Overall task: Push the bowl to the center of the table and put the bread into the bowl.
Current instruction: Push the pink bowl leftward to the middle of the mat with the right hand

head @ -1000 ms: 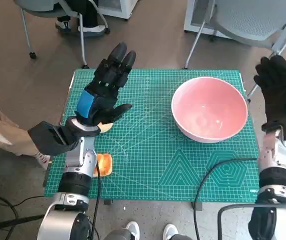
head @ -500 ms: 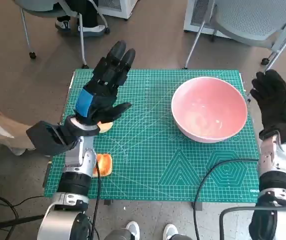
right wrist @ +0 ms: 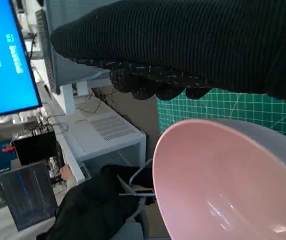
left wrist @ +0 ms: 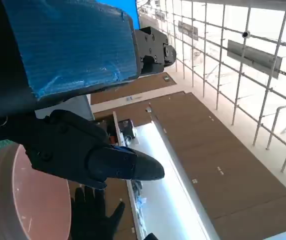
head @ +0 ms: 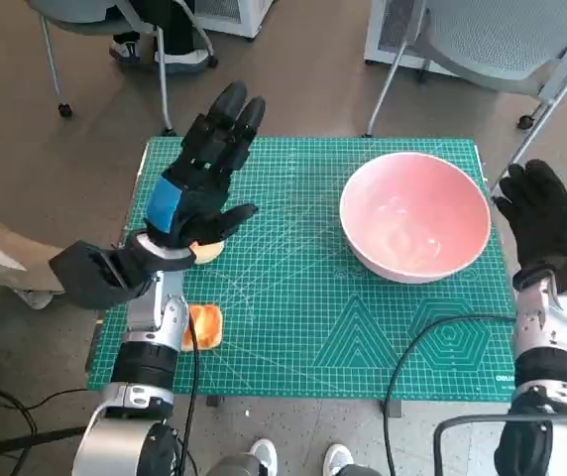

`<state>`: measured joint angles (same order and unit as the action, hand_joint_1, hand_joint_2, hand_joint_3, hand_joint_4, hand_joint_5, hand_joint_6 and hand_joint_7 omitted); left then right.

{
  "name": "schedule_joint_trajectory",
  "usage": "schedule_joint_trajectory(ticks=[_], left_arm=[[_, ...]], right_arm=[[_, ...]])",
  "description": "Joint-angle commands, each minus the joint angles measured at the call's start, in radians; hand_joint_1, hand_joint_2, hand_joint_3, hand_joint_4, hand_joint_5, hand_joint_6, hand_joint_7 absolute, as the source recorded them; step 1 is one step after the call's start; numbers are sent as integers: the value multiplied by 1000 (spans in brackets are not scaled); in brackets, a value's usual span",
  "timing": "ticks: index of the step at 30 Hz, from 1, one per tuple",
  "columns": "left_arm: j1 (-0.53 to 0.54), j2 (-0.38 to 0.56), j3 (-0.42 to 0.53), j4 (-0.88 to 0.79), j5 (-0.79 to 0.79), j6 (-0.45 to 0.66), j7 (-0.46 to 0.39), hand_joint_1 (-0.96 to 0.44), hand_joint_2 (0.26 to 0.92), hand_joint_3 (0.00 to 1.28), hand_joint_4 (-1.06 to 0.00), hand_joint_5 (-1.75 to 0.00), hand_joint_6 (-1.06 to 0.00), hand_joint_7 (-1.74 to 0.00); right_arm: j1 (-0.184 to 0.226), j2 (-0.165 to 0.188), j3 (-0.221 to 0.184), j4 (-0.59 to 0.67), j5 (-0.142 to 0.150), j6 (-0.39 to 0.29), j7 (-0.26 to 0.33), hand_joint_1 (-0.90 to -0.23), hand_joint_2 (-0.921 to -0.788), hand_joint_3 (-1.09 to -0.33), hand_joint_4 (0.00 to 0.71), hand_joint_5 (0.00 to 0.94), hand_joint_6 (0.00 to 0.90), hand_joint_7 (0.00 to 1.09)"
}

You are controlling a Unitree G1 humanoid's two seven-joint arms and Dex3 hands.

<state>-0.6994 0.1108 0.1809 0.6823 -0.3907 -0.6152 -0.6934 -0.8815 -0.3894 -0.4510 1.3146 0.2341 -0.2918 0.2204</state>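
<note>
Nothing done yet imo: round pink bowl (head: 415,216) sits off-centre just beside my empty, spread right hand (head: 546,213), orange-brown bread pieces (head: 206,324) under/behind my raised, empty, fingers-apart left hand (head: 202,185).

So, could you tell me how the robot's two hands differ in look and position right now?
The left hand is black with blue tape on its back; the right hand wears a black knitted glove. The left hand hovers over the green mat, far from the pink bowl; the right hand sits off the table's edge beside that bowl. Both are open and empty, fingers spread.
</note>
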Motion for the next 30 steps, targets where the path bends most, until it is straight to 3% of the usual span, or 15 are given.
schedule_joint_trajectory(ticks=[1,13,30], left_arm=[[13,5,6,-14,2,4,4,-506,921,195,1,1,-87,-126],[12,7,6,-18,0,9,2,-509,921,196,1,0,-87,-128],[7,4,8,-13,1,13,2,-509,921,198,1,0,-85,-131]], right_arm=[[34,13,-10,14,2,23,-12,-619,-921,-799,256,3,276,161],[40,34,-14,13,-2,11,-10,-620,-921,-795,257,2,293,156],[31,117,13,13,-21,-1,-11,-620,-921,-794,268,6,306,151]])
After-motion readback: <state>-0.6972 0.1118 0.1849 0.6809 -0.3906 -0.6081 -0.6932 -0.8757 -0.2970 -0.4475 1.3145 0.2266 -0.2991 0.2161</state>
